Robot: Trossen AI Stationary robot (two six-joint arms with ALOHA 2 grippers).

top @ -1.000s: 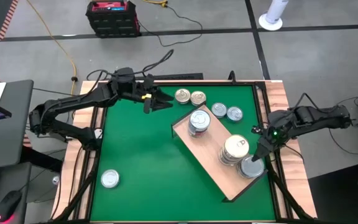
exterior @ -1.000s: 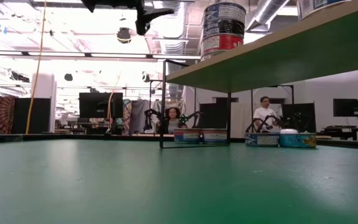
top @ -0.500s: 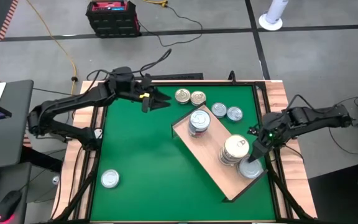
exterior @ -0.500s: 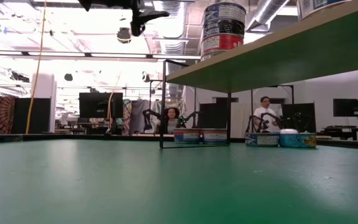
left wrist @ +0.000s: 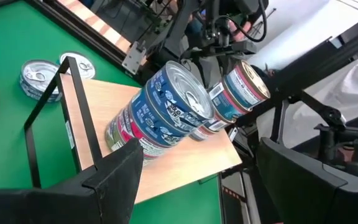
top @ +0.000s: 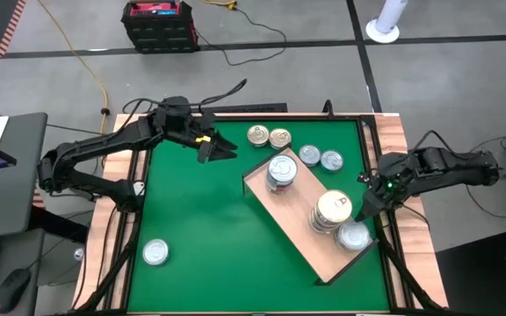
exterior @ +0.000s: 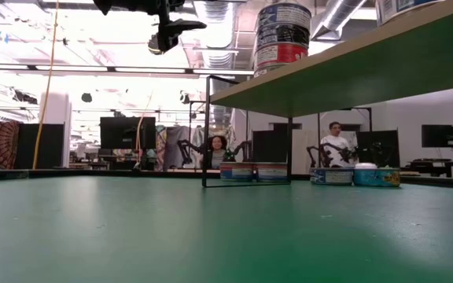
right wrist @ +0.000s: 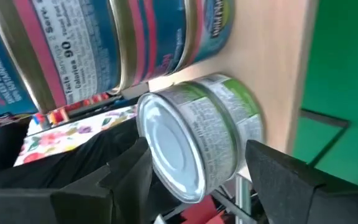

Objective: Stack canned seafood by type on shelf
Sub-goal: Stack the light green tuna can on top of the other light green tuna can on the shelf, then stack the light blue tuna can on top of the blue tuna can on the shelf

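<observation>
The shelf [top: 299, 230], a light-wood board on thin black legs [exterior: 204, 130], stands slantwise on the green mat. It bears two stacks of canned seafood [top: 281, 171] [top: 332, 211] and a stack of two green-labelled tins [top: 354, 236] at its right end. Four tins [top: 293, 147] rest on the mat beyond it, and one [top: 155, 253] lies near left. My left gripper [top: 222, 151] hangs open above the mat, left of the shelf. My right gripper [top: 365, 209] is open just right of the green-labelled stack [right wrist: 197, 143], which stands beyond its fingertips.
A wood-slat rim [top: 392, 145] and black frame bars border the mat. The mat's left half [top: 191, 219] is bare but for the lone tin. People sit at benches in the room beyond the table [exterior: 219, 149].
My left gripper has tipped its fingers up toward level, staying open. My right gripper has drawn back a little from the green-labelled stack toward the table's right edge, still open; the stack stays on the shelf.
</observation>
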